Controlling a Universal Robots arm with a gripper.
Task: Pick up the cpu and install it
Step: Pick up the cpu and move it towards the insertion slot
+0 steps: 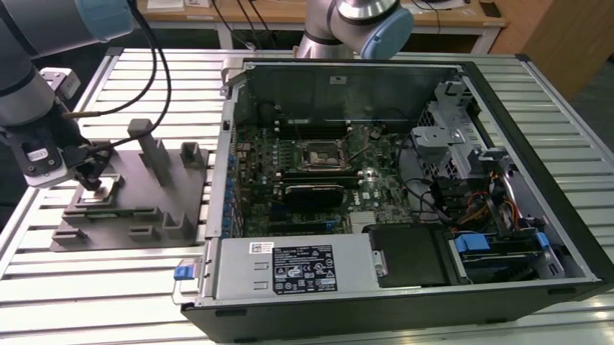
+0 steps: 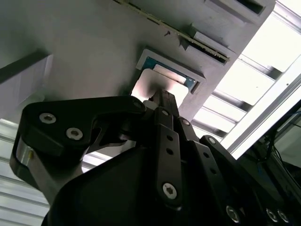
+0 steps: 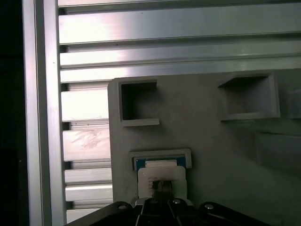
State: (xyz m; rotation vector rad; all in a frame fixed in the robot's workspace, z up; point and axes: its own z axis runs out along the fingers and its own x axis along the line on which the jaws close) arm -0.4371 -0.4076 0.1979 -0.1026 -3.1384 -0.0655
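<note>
Grey plastic fixture (image 1: 144, 219) cradles the cpu (image 3: 150, 175) in its shallow recess, square for pickup; our gripper (image 3: 162, 187) poises on the cpu's top, jaws drawn together, clasping nothing we see.

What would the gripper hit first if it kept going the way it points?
Most likely the cpu, seated in the grey fixture: the gripper points straight at it, perhaps touching.

arm (image 1: 21, 86): silver-grey tubes, pale blue joint caps (image 1: 386, 34), black cables (image 1: 159, 65) looped alongside; gripper (image 1: 93, 183): black linkage bars with silver socket-head screws (image 2: 170, 190), pale grey wrist block (image 1: 57, 83)
</note>
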